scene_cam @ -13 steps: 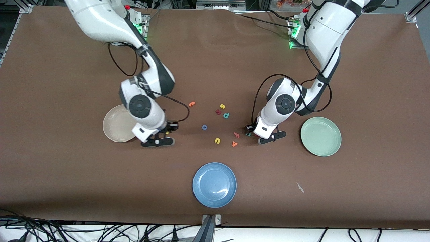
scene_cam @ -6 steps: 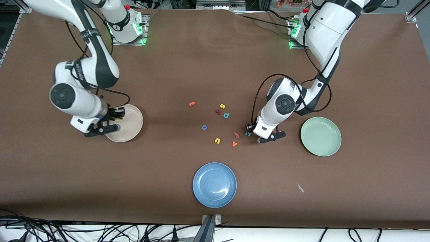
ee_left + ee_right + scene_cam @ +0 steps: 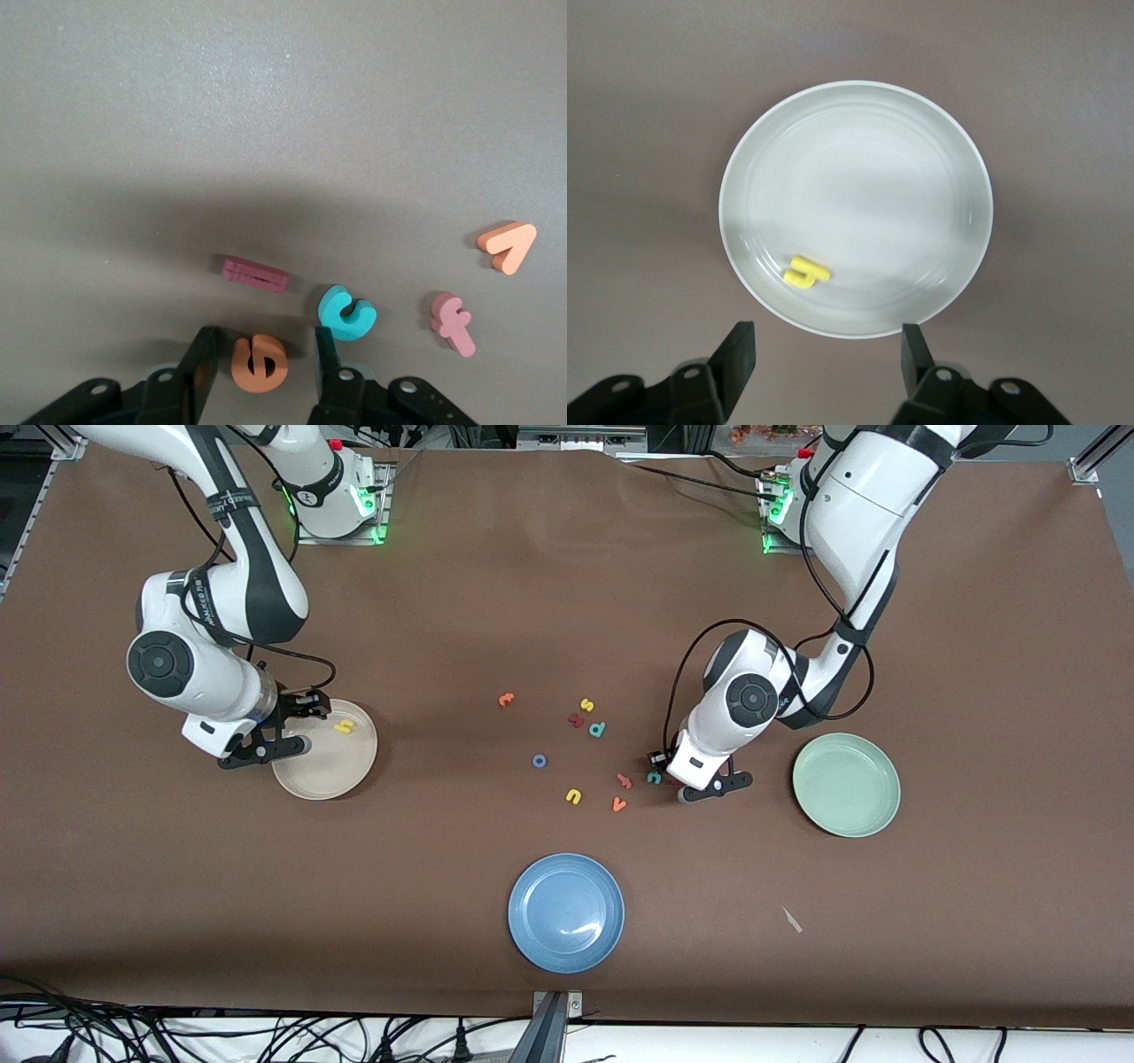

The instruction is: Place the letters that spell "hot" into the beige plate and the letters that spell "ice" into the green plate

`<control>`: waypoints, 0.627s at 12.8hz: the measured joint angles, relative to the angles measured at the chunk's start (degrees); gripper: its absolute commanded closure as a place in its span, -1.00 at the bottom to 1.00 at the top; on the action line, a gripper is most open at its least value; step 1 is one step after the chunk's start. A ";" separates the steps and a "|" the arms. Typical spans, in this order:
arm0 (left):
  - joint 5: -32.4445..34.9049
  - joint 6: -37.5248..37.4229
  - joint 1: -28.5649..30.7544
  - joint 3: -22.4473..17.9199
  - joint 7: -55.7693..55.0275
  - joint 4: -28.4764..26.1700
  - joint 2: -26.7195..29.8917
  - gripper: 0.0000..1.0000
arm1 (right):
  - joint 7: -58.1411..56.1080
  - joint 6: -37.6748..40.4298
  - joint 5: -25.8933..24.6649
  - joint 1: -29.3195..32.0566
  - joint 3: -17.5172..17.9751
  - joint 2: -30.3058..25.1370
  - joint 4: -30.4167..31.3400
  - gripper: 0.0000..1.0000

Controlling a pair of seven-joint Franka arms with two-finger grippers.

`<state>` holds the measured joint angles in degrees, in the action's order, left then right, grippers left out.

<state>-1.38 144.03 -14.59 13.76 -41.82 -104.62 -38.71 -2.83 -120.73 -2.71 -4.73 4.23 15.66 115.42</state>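
The beige plate holds one letter, the yellow h, near its rim at about one o'clock in the front view. The right gripper hovers over that plate's edge, fingers spread and empty. The green plate holds none. The left gripper sits low at the table, its fingers apart on either side of the orange e, not visibly touching it. The teal c and dark red i lie just beside. One blue o and one orange t lie separately.
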 measured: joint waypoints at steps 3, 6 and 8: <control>0.00 -0.01 -0.07 0.10 0.02 -0.02 0.00 0.02 | 6.34 -0.11 1.47 -0.11 2.44 -0.02 0.01 -0.50; 0.00 -0.02 -0.08 0.15 0.05 -0.05 0.00 0.12 | 18.77 -2.20 2.97 -4.40 6.47 0.10 0.03 -0.50; 0.00 -0.17 -0.09 0.16 0.11 -0.12 0.00 0.19 | 27.85 -5.40 3.35 -10.58 6.80 0.81 0.12 -0.50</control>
<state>-1.38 143.85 -14.68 13.92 -41.71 -104.74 -38.70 25.02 -126.14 0.64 -15.31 11.03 16.47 115.54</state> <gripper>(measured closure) 0.555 0.247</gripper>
